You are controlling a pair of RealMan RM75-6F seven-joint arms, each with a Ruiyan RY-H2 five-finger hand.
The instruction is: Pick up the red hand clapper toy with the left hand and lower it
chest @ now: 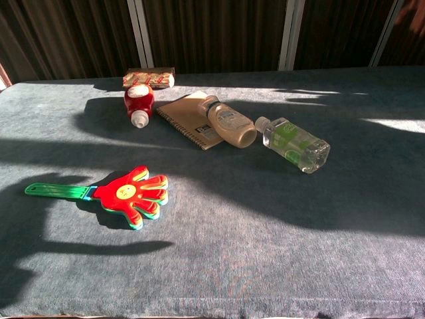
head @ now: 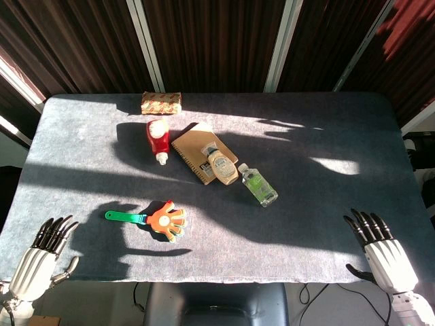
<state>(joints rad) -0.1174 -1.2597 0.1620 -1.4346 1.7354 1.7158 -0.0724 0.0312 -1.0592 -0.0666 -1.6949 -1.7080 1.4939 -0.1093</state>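
The red hand clapper toy [head: 165, 221] lies flat on the grey table [head: 306, 204], its green handle [head: 124, 216] pointing left; the chest view shows it at front left [chest: 131, 191]. My left hand [head: 37, 261] hovers at the table's front left corner, fingers apart and holding nothing, well left of the handle. My right hand [head: 382, 251] is at the front right corner, open and empty too. Neither hand appears in the chest view.
Behind the toy lie a red ketchup bottle [head: 158, 139], a brown spiral notebook [head: 197, 155] with a tan sauce bottle [head: 221, 166] on it, a clear bottle with a green label [head: 259, 184], and a snack packet [head: 161, 102] at the back.
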